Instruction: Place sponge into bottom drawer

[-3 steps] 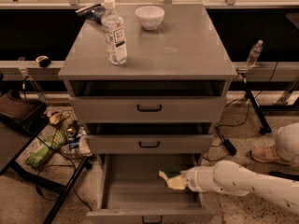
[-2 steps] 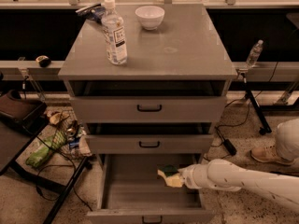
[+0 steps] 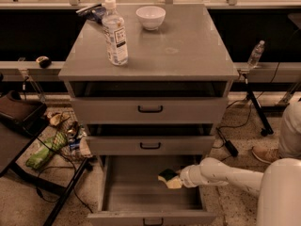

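At far left a green bag [image 3: 41,152] lies on the speckled floor among loose clutter, and the black legs of a stand [image 3: 66,192] slant across the floor close to the left front corner of the cabinet [image 3: 150,109].

On the cabinet's grey surface [image 3: 188,46] a clear water bottle [image 3: 115,34] stands upright near the left edge. Its white label carries dark print too small to read. A white bowl [image 3: 150,17] sits farther back, near the middle, and the right half of the top is bare.

The top drawer [image 3: 150,109] and middle drawer [image 3: 150,145] are pushed in, each with a black handle. The bottom drawer [image 3: 136,188] is pulled well out toward the near side. Its floor is open across the left and middle, with low walls on both sides and a front lip at the near edge.

The sponge [image 3: 167,176] is over the right part of that drawer, near the right wall and toward the back. It shows a dark green layer on its left and pale yellow foam below and to the right.

The gripper [image 3: 175,179] is directly right of it, its jaws pinching the sponge. The white arm [image 3: 225,173] reaches in from the right, crossing over the drawer's right wall.

Farther right a small bottle [image 3: 255,54] stands on a rail, and a shoe [image 3: 265,153] rests on the floor.
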{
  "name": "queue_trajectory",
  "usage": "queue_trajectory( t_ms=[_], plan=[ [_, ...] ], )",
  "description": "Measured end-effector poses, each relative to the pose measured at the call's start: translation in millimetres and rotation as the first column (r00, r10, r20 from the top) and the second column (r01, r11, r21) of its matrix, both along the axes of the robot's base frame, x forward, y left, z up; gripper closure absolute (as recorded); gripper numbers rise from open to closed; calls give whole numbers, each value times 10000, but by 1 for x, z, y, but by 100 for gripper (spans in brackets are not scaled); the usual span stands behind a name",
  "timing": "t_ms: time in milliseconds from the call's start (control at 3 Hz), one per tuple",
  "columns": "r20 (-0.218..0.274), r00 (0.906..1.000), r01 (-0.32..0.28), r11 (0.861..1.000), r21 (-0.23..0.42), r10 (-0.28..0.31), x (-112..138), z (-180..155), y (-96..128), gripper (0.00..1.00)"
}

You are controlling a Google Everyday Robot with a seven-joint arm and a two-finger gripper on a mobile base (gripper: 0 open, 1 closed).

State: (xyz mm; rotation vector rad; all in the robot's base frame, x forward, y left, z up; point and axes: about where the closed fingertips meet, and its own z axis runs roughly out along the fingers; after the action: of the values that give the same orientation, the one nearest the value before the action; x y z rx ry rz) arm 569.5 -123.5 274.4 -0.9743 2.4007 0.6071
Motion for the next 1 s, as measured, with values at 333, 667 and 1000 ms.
queue_trajectory(
  t_ms=[333,667,1000],
  plan=[
    [-415,9942,-968,9933,624,995,-6,-52,14,100],
    [-996,9753,-1817,9722,1474,1974,-15,-98,39,100],
    [-820,9805,-1660,9757,1429,1788,5,-96,25,74]
  ],
)
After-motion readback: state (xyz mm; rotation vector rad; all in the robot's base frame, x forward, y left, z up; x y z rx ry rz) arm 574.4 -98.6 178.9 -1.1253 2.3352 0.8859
